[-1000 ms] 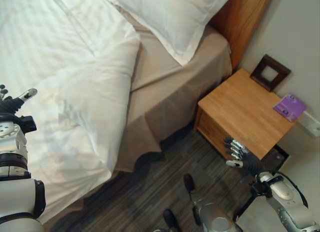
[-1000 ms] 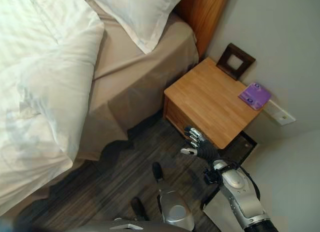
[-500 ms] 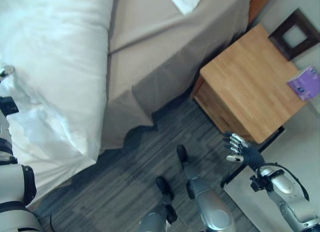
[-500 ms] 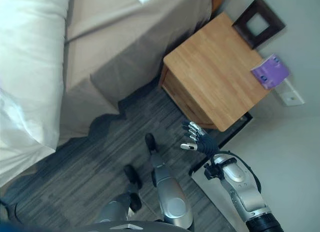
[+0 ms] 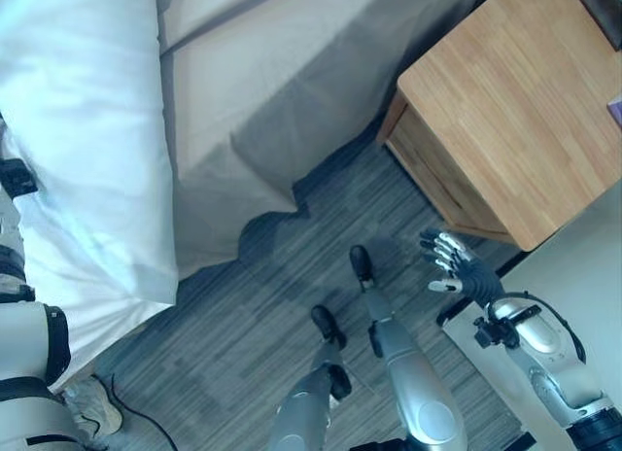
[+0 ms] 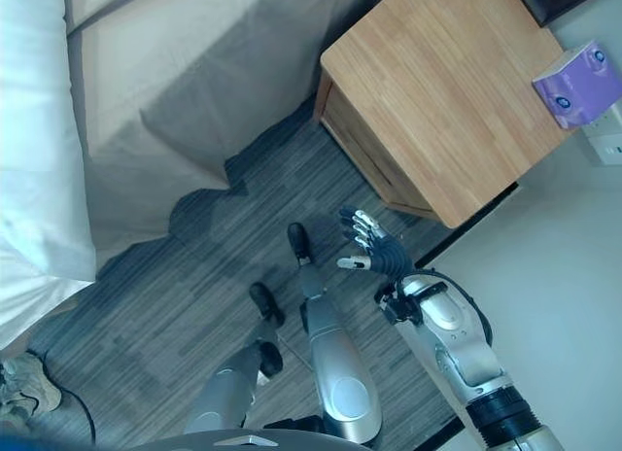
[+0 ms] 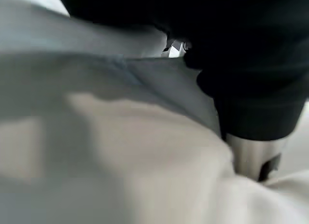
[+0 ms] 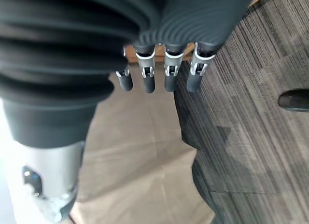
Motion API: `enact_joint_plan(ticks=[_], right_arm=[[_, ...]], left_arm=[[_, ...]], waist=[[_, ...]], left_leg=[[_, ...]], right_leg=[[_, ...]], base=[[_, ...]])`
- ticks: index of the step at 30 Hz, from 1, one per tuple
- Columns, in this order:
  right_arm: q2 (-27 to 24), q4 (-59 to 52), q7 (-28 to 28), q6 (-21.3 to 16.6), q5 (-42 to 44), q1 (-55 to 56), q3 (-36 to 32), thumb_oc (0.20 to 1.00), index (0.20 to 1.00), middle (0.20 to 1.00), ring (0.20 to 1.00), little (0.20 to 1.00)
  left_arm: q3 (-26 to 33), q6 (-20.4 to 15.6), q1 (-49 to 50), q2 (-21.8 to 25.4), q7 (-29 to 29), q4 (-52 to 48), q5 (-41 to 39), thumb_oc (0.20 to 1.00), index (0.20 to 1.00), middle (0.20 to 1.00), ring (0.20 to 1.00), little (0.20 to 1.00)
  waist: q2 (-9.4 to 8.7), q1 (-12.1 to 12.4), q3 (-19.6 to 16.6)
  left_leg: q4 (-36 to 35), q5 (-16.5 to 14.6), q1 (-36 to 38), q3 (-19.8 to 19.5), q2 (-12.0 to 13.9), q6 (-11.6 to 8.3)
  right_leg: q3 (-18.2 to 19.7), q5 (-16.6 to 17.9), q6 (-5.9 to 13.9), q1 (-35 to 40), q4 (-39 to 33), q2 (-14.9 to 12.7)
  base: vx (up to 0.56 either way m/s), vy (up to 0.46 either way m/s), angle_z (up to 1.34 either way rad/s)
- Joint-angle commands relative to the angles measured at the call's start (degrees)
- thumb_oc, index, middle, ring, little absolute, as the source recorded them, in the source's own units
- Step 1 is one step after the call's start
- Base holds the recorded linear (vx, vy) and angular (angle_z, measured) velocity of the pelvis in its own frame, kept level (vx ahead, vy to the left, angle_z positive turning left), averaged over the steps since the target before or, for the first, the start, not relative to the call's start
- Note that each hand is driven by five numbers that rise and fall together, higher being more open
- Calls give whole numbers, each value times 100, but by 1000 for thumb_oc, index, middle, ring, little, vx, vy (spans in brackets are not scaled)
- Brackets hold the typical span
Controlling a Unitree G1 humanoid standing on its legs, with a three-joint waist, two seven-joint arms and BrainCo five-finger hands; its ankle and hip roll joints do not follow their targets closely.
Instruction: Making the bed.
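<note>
Our view has tipped down: the pillow has slid out of frame, and the bed (image 5: pixel 243 91) with its white duvet (image 5: pixel 87 150) still needs straightening. Beside the bed, over the floor, our right robot hand (image 5: pixel 452 274) hovers, fingers spread. The left robot hand (image 7: pixel 251 156) sits against the duvet; its grip we cannot tell.

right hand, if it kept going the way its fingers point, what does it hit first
Probably the beige bed skirt: the right hand's relaxed fingers aim toward it across dark floor, free of the wooden nightstand. Depth is unclear.
</note>
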Motion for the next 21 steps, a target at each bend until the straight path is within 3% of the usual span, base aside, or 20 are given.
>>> enact_joint_plan(ticks=[1,7,8,12,14,18,21], right_arm=[[86,-46,-4,-300,30,121,-145,1000,1000,1000,1000,1000],[175,4,-58,-388,-14,204,-165,1000,1000,1000,1000,1000],[246,49,-88,-388,-45,229,-92,1000,1000,1000,1000,1000],[244,93,-111,-373,-113,230,1,1000,1000,1000,1000,1000],[250,110,-95,-364,-118,207,81,1000,1000,1000,1000,1000],[247,99,-97,-479,-117,198,160,1000,1000,1000,1000,1000],[253,101,-100,-512,-135,180,199,1000,1000,1000,1000,1000]], left_arm=[[-313,-430,-583,-268,51,-463,-97,1000,1000,1000,1000,1000],[-654,-669,-926,-797,68,-1040,-313,1000,1000,1000,1000,1000],[-534,-674,-806,-1214,-6,-1075,-646,200,200,200,200,200],[-588,-577,-731,-1573,-72,-902,-407,200,200,200,200,200],[-925,-527,-855,-1817,-28,-914,173,200,200,200,200,200],[-1485,-681,-794,-2573,30,-1913,773,200,200,200,200,200],[-1615,-784,-738,-2783,52,-2444,776,200,200,200,200,200]], waist=[[354,-293,-164],[435,-381,-207],[439,-447,-171],[428,-506,-145],[402,-540,-155],[397,-575,-182],[413,-555,-217]], left_leg=[[27,455,-307,85,356,-195],[27,432,-259,56,319,-174],[27,412,-228,15,307,-166],[27,418,-212,6,289,-150],[27,434,-204,27,279,-145],[27,410,-113,-6,262,-115],[27,419,-115,-19,241,-100]], right_leg=[[37,-861,635,679,71,155],[46,-874,640,728,71,130],[35,-883,645,770,71,120],[47,-874,639,793,71,114],[60,-852,634,801,71,112],[59,-869,627,904,71,103],[68,-867,626,908,71,91]], base=[[12,-31,-3],[-6,-6,0],[-48,-16,6],[-32,-3,8],[-37,-5,10],[-32,-10,6],[-30,-2,4]])
